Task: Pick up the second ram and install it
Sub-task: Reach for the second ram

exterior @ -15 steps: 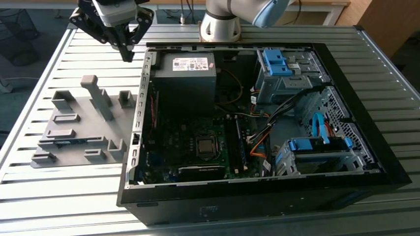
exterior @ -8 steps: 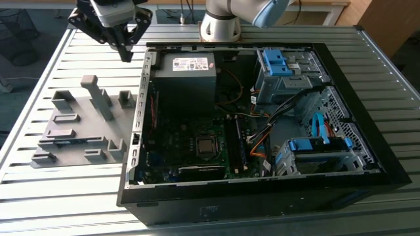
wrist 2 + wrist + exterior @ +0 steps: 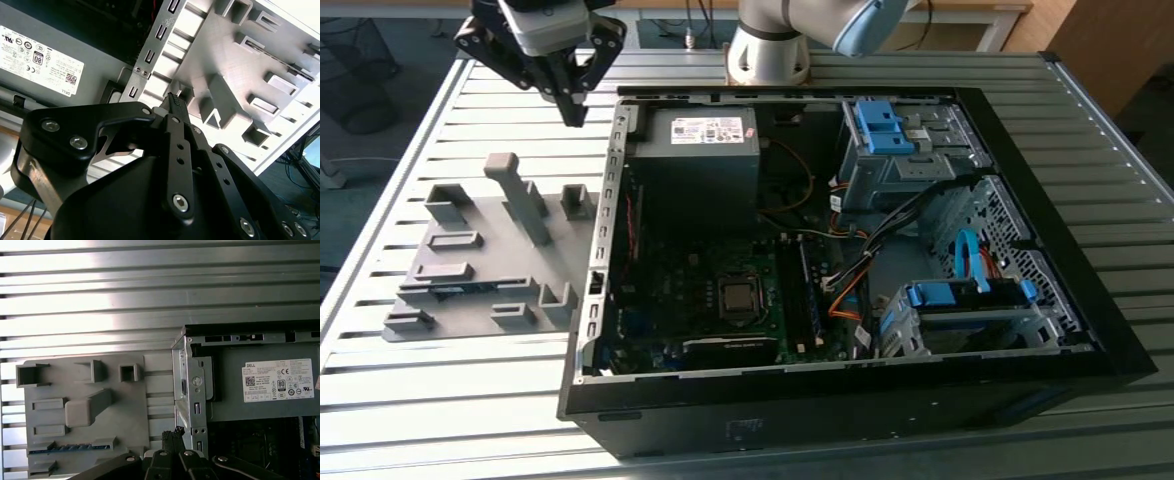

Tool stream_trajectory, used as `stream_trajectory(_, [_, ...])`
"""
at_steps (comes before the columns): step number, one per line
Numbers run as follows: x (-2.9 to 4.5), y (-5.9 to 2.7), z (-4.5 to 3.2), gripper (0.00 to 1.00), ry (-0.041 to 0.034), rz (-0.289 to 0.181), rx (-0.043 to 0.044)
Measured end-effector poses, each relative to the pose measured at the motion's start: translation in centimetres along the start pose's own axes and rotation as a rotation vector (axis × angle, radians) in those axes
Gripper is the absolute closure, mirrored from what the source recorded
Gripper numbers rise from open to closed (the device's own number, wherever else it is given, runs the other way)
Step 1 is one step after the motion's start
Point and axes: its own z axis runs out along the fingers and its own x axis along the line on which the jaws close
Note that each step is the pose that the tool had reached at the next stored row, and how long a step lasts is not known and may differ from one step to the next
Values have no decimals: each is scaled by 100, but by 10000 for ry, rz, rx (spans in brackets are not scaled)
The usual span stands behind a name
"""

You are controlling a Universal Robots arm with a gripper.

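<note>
End effector [image 3: 572,118], closed and empty, hovers between grey fixture [image 3: 125,415] and computer case [image 3: 720,420]; second ram [image 3: 70,447] apparently rests on the fixture.

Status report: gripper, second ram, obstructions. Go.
Gripper jaws shut, empty, raised beside case. Second ram seated in grey fixture, untouched. Tall fixture post stands near it.

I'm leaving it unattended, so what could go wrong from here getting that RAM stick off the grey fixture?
The gripper is shut; descending like that, it would likely hit the second ram rather than straddle it. The ram sits low in the fixture near raised blocks, which the gripper might clip.
</note>
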Motion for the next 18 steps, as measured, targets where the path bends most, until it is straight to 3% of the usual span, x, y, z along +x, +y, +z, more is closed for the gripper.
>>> stream_trajectory(18, [66,-5,8,89,0,1,0])
